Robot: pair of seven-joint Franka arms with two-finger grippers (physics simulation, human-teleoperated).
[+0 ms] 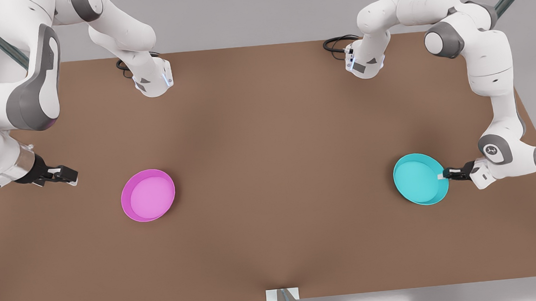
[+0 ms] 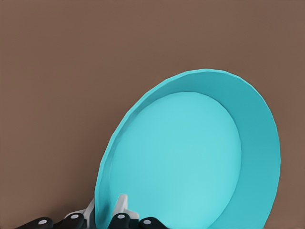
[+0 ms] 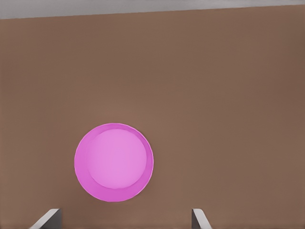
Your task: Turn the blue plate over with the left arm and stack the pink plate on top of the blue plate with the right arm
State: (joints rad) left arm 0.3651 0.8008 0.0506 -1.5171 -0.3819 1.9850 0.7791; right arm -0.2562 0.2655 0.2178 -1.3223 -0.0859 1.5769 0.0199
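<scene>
- Left claw [image 1: 442, 174] is pinching the rim of the blue plate [image 1: 419, 178], one finger [image 2: 121, 205] lying inside the rim; the plate is tilting up off the bench [image 1: 269, 178], hollow side facing the left wrist camera.
- Right claw [image 1: 72, 175] is waiting with fingers spread, gripping nothing.
- Pink plate [image 1: 148, 195] is lying flat on the bench, hollow side up, ahead of the right claw and clear of it, well apart from the blue plate.

My two glossy white jointed arms [image 1: 485, 53] wear grey joint covers, black cable loops [image 1: 336, 43] at the bases, black two-finger grippers [image 1: 444, 174].
</scene>
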